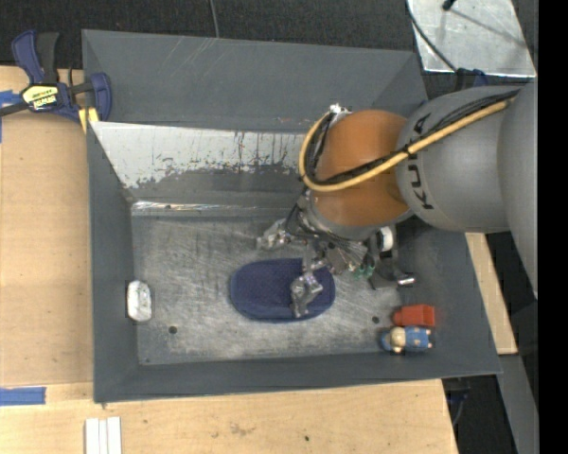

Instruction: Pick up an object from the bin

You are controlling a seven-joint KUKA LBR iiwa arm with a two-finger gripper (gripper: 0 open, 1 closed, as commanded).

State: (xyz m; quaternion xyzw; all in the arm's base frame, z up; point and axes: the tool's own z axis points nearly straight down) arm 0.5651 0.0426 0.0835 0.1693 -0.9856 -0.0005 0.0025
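Camera view: gripper (pixel 308 289) over the dark blue oval pad (pixel 260 293) — centre of grey metal bin (pixel 111 272) — grip state cannot be told.

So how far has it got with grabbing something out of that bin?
The gripper is down in the bin, right over the dark blue oval pad in the middle; that approach looks done. Nothing looks lifted yet: the pad lies on the floor. Left: gripping and raising it.

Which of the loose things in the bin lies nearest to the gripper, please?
The dark blue oval pad in the bin's middle: the gripper is directly over its right end, while the silvery piece, red block and toy figure lie apart.
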